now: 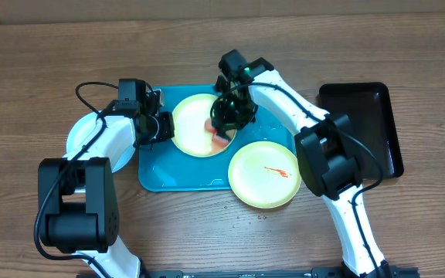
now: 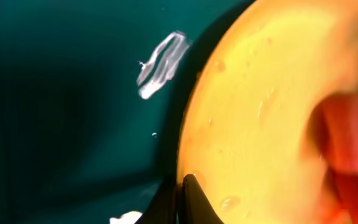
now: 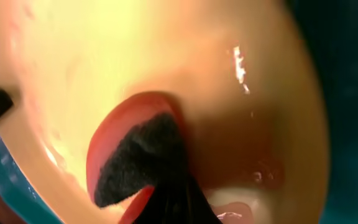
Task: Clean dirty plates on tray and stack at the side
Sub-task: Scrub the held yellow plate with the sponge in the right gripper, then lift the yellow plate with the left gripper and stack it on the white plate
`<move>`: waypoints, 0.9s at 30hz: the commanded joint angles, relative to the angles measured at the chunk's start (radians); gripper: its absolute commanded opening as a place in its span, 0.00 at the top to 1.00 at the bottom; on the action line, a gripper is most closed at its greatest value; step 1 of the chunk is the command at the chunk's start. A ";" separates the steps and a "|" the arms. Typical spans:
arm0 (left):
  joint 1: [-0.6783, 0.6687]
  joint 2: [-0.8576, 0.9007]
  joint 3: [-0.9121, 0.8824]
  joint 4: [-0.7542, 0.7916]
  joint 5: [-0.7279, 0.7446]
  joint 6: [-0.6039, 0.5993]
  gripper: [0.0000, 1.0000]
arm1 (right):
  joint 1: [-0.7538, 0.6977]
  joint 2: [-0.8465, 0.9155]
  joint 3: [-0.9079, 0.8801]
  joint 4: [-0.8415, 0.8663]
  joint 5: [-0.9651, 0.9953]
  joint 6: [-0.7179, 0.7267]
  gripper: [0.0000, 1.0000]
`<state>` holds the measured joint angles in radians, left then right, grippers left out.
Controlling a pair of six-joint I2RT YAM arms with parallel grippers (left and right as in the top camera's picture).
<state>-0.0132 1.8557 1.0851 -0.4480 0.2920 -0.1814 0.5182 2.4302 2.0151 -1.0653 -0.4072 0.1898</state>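
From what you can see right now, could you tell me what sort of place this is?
Probably a robotics lab bench staged for dishwashing practice, not a real kitchen: two robot arms work at a wooden table, with a turquoise tray holding a pale yellow plate and a black tray alongside.

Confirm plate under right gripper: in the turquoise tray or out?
In. Overhead, the yellow-green plate sits within the tray, turquoise showing left and below; right gripper presses a sponge on it.
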 commanded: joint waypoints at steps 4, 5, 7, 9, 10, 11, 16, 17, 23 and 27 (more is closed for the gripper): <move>0.009 0.013 -0.003 -0.018 -0.010 0.018 0.96 | 0.029 0.018 -0.005 0.190 0.002 0.048 0.96; 0.009 0.013 -0.003 -0.020 -0.010 0.021 0.96 | 0.043 0.018 -0.005 0.212 0.002 0.051 0.96; 0.009 0.013 -0.003 -0.024 -0.010 0.022 0.96 | 0.075 0.018 -0.006 0.240 0.002 0.053 0.96; 0.009 0.013 -0.003 -0.026 -0.010 0.024 0.96 | 0.102 0.018 -0.006 0.243 0.005 0.053 0.96; 0.009 0.013 -0.003 -0.026 -0.010 0.024 0.96 | 0.112 0.018 -0.006 0.240 0.005 0.053 0.96; 0.009 0.013 -0.003 -0.026 -0.010 0.024 0.96 | 0.121 0.018 -0.006 0.233 0.005 0.056 0.96; 0.013 0.013 0.002 -0.027 -0.010 0.024 0.96 | 0.126 0.015 -0.005 0.173 -0.100 0.071 0.96; 0.016 0.013 0.008 -0.032 -0.010 0.024 0.96 | 0.119 0.011 -0.005 0.153 -0.123 0.068 0.96; 0.033 0.011 0.135 -0.149 -0.013 0.060 0.96 | 0.040 -0.142 0.019 0.021 -0.133 -0.010 0.96; 0.032 0.009 0.250 -0.264 -0.061 0.088 0.96 | -0.026 -0.274 0.067 -0.034 -0.129 -0.008 0.96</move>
<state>0.0071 1.8641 1.2201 -0.6609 0.2802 -0.1444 0.5526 2.3596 2.0140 -1.0756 -0.5194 0.2062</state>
